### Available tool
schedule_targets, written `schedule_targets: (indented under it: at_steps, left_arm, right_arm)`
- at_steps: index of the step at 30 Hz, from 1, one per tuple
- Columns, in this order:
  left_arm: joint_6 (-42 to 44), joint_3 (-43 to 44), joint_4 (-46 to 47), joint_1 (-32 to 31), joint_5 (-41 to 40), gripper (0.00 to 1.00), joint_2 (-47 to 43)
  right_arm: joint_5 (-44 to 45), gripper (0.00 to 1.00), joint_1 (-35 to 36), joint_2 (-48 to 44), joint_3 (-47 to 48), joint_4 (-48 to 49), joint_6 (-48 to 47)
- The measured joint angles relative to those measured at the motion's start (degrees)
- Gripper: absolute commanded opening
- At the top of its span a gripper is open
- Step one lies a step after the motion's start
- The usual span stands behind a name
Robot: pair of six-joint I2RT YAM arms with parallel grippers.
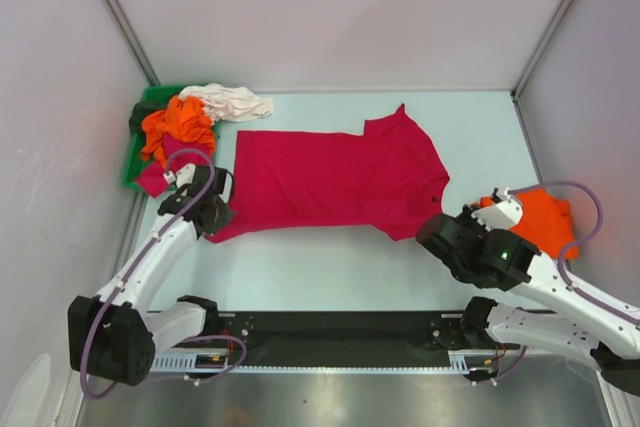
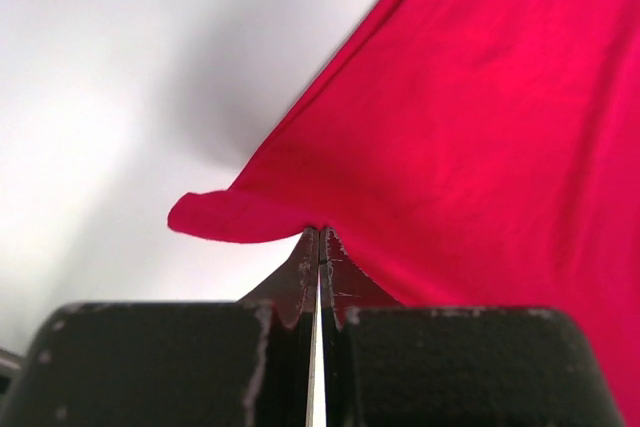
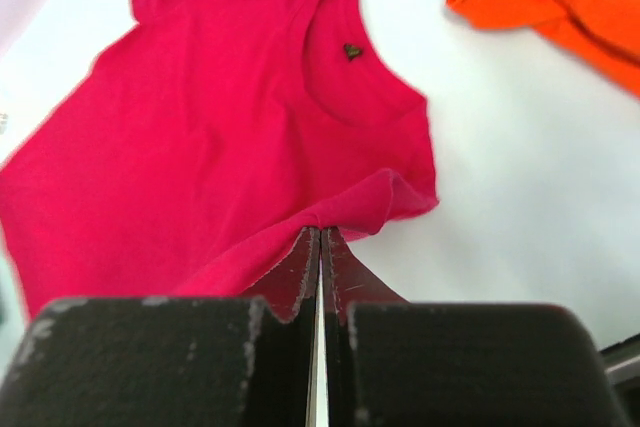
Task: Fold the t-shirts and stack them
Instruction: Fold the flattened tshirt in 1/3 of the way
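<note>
The left gripper (image 2: 320, 235) is clenched on a hem corner and the right gripper (image 3: 320, 233) on the near sleeve of the red shirt (image 1: 330, 177), which is spread mid-table (image 1: 300, 267). The light, limp cloth will likely sag, so corners are the best hold.

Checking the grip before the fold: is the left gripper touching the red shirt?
Touching. The left wrist view shows the left gripper shut on the red shirt at its edge, with the cloth puckered right at the tips.
</note>
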Motion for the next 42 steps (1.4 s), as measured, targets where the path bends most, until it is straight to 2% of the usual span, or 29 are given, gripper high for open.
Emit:
schedule_targets:
  at_steps: [9, 16, 25, 35, 42]
  left_arm:
    - [1.03, 5.95, 4.07, 0.09, -0.59, 0.0, 9.64]
    - [1.44, 9.51, 5.44, 0.11, -1.62, 0.0, 16.96]
    - [1.42, 16.9, 5.92, 0.15, -3.08, 0.0, 26.73]
    - [1.42, 24.02, 6.21, 0.15, -3.19, 0.0, 36.57]
    - [1.42, 28.15, 5.64, -0.07, -3.17, 0.0, 42.71]
  right_arm:
    - [-6.54, 0.0, -15.69, 2.84, -2.64, 17.49, -20.65]
    - [-11.72, 0.0, -22.8, 7.67, -3.74, 27.5, -30.18]
    - [-16.2, 0.0, -28.33, 14.6, -3.93, 35.04, -35.43]
    - [-19.78, 0.0, -33.33, 17.53, -4.68, 38.51, -37.9]
    - [-22.47, 0.0, -36.57, 23.37, -4.7, 40.48, -39.17]
